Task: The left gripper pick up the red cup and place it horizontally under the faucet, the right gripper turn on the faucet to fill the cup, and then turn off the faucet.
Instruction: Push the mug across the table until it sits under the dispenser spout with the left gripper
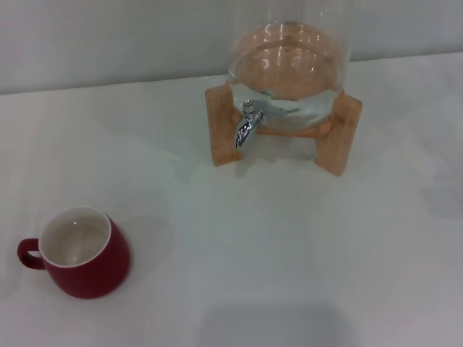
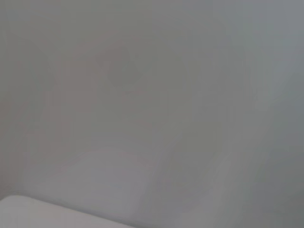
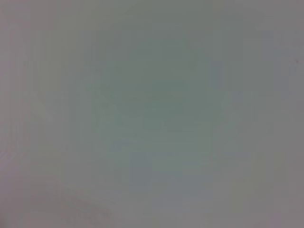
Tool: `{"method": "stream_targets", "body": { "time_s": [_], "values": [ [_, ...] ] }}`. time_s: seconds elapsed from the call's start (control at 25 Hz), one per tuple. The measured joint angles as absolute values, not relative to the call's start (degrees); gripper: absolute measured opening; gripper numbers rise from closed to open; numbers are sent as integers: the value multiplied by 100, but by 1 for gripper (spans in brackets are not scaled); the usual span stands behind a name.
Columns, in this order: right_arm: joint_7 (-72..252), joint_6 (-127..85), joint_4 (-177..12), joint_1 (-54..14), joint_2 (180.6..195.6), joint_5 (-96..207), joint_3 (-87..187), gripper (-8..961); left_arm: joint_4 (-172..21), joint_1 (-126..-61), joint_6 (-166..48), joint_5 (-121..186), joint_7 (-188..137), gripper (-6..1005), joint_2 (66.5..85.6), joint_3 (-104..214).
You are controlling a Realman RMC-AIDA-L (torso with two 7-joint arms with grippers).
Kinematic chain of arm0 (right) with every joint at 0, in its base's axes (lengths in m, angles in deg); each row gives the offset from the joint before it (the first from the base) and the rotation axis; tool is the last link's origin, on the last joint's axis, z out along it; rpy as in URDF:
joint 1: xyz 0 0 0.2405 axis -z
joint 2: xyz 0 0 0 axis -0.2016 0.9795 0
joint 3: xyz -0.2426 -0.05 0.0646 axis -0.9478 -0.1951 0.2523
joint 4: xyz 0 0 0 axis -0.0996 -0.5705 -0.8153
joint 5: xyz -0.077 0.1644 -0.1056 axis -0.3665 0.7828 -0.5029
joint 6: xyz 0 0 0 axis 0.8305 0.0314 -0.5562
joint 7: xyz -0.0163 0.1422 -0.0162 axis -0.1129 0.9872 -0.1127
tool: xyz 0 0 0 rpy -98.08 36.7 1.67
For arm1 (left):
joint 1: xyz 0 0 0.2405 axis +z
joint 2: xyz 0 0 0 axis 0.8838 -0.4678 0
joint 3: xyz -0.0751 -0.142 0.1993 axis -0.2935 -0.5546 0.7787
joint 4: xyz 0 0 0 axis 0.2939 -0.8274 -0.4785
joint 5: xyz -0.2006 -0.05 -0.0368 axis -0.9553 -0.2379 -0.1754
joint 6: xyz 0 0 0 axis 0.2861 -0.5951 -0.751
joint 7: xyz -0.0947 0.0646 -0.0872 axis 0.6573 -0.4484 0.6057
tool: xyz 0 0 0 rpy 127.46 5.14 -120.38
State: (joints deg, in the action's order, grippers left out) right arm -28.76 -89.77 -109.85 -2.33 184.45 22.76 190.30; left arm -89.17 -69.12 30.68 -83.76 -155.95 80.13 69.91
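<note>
The red cup (image 1: 78,253) stands upright near the table's front left in the head view, its white inside showing and its small loop handle pointing left. The chrome faucet (image 1: 247,123) juts from a clear glass jar (image 1: 288,69) that rests on a wooden stand (image 1: 340,134) at the back centre. The spout curves down over bare table, far from the cup. Neither gripper shows in any view. Both wrist views hold a plain grey surface, with a white, round-cornered edge at the bottom left of the left one.
The white table (image 1: 304,238) runs from the front edge back to a pale wall behind the jar. A wide stretch of tabletop lies between the cup and the stand.
</note>
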Motion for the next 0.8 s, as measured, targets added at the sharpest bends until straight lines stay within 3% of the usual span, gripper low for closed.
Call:
{"method": "stream_targets", "body": {
  "time_s": [0.8],
  "values": [
    [-2881,-8969,-10985,-253,18441,2276,19040,631,-8811,-6955,3069,-8287,-16046,757,8049,7038]
  ]
}}
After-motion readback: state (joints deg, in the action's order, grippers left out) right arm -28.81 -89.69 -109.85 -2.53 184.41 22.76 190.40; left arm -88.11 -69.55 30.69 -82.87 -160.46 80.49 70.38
